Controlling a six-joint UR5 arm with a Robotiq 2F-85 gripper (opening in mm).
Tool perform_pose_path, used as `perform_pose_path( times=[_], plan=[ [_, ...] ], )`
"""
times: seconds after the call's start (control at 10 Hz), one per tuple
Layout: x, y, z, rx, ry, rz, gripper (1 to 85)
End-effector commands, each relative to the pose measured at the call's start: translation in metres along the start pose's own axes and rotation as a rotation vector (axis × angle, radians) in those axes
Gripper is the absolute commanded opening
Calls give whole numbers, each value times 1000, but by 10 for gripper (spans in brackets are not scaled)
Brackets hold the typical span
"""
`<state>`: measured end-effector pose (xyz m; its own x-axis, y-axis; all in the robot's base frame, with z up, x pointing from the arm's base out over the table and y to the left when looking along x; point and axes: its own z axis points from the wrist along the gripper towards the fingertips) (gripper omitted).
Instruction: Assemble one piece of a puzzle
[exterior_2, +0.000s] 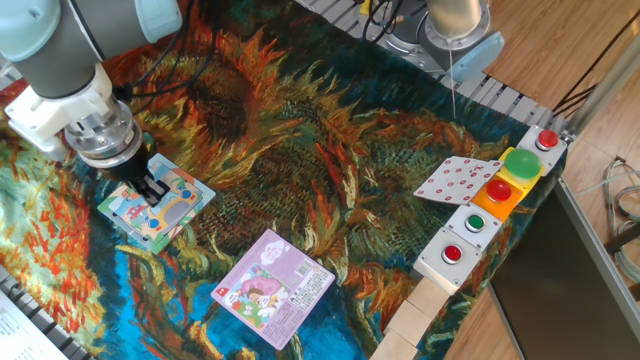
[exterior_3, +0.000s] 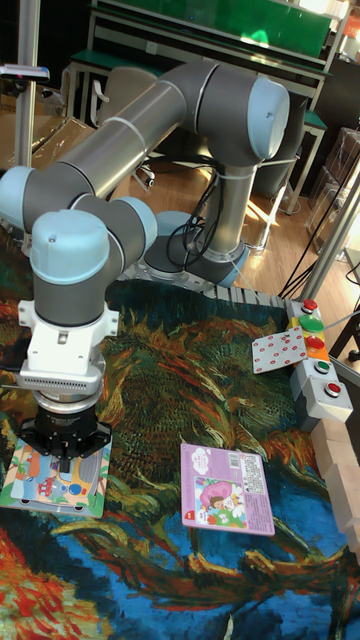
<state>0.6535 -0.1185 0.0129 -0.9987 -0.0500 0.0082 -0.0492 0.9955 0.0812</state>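
The gripper (exterior_2: 153, 189) is hanging directly over the puzzle (exterior_2: 128, 208), the square teal-edged board with the cartoon bus picture, which is lying flat on the sunflower-painted tablecloth (exterior_2: 330, 150) near the left edge of the table. In the fixed view its dark fingers are pointing straight down and close together at the middle of the board, seemingly touching or just above the surface; in the tall fixed view the fingertips are showing below the wrist. The jaws are clenched, and the piece itself is not showing apart from the printed board, so it is presumably either pinched between the fingers or already sitting in its cut-out beneath them. Judging from this, the step in hand is seating the piece. Doing it well is calling for a straight vertical push with the piece held square to its recess, since any twist would be leaving a corner riding on the board's rim. The board is resting loose on soft cloth, so sideways force would likely be sliding it rather than correcting the fit. Releasing should be coming only once the piece is lying flush, followed by a straight lift so the fingers are not dragging it back out. The purple-pink card (exterior_2: 273, 287), the red-and-white patterned card (exterior_2: 455, 180) and the button box (exterior_2: 495, 205) are sitting well apart and posing no obstacle.
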Motion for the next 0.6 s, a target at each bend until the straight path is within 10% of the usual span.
perform_pose_path(
  times=[0.0, 0.5],
  plan=[
    [-5, 1, 4, -7, -9, -14, 13],
    [-3, -3, 5, -6, -2, -25, 13]
  ],
)
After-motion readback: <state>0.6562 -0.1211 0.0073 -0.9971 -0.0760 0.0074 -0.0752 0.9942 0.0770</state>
